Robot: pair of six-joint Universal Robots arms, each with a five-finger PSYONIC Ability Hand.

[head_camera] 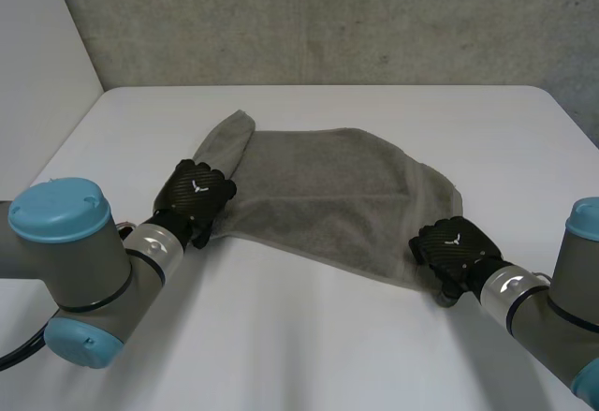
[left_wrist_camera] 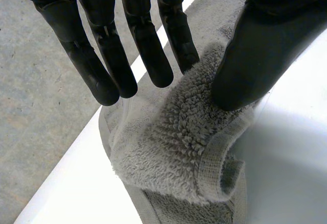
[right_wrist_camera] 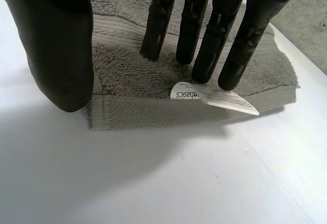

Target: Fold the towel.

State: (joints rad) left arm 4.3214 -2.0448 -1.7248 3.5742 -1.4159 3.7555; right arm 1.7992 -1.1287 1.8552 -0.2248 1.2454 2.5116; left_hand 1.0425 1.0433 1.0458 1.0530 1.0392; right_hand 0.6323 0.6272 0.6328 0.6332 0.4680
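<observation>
A grey towel lies spread on the white table, its far left corner folded over into a narrow strip. My left hand is at the towel's left edge. In the left wrist view a bunched fold of towel rises between the thumb and the straight fingers, pinched there. My right hand sits on the near right corner. There its straight fingers rest with their tips on the towel just behind a white label, and the thumb stands at the hem.
A grey concrete wall runs behind the table's far edge. Bare white table lies in front of the towel between my two arms and beyond the towel's far side.
</observation>
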